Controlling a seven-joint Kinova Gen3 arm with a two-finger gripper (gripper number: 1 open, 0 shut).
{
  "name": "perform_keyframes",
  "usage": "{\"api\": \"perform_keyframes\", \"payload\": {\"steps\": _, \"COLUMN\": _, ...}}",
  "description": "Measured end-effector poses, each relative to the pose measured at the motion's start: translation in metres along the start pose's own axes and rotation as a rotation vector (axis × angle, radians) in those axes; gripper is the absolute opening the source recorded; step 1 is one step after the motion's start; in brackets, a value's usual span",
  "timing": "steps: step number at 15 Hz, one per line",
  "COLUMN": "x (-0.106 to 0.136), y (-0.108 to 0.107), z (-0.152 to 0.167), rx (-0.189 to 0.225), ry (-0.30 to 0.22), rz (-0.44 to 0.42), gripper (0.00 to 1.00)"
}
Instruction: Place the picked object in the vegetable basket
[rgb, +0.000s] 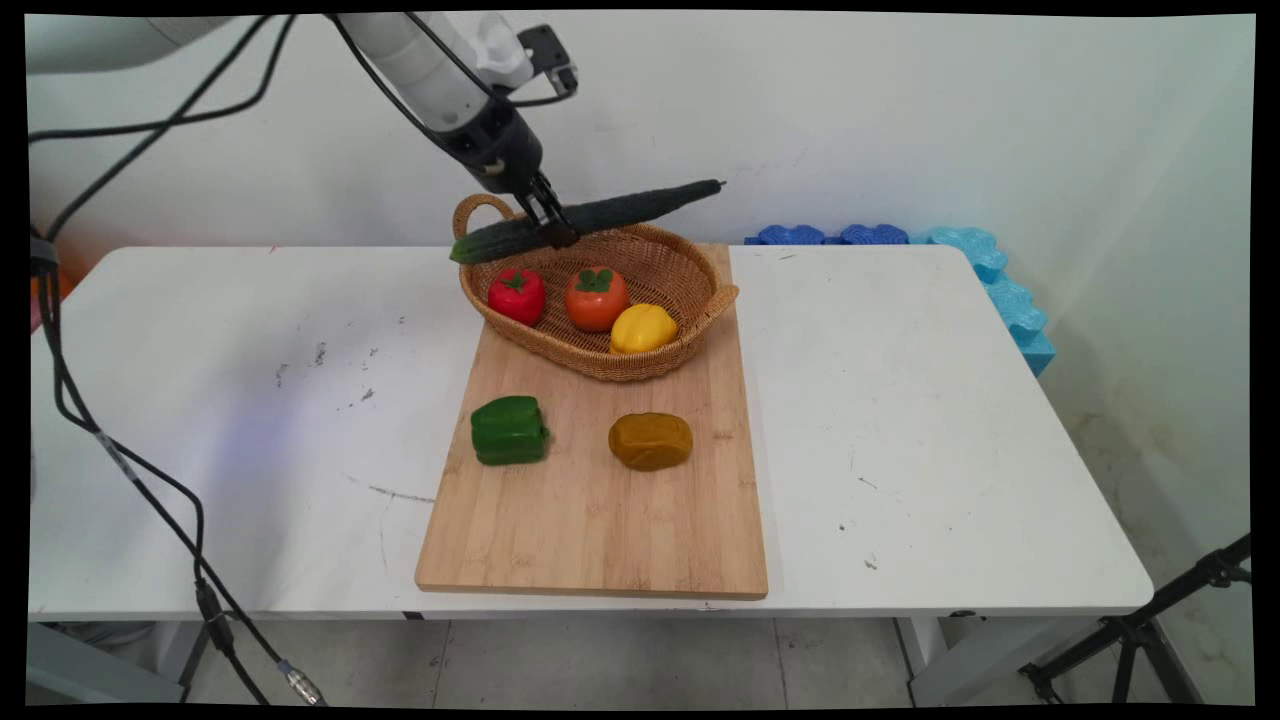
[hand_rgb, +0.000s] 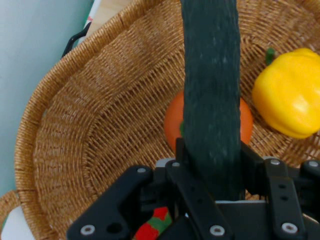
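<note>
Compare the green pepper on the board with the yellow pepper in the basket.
The green pepper lies on the cutting board; the yellow pepper sits inside the wicker basket. The green one looks blockier, the yellow one rounder. Both are similar in size, and the gripper touches neither.

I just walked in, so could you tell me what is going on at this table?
The gripper has its fingers shut on a cucumber, holding it above a wicker basket. Inside lie a red tomato, a persimmon and a yellow pepper. A green pepper and a potato sit on the cutting board.
</note>
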Motion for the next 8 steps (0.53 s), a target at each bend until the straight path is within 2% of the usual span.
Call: {"api": "perform_keyframes", "payload": {"steps": 8, "x": -0.004, "y": -0.009, "z": 0.038, "rx": -0.008, "ry": -0.008, "rz": -0.033, "gripper": 0.00}}
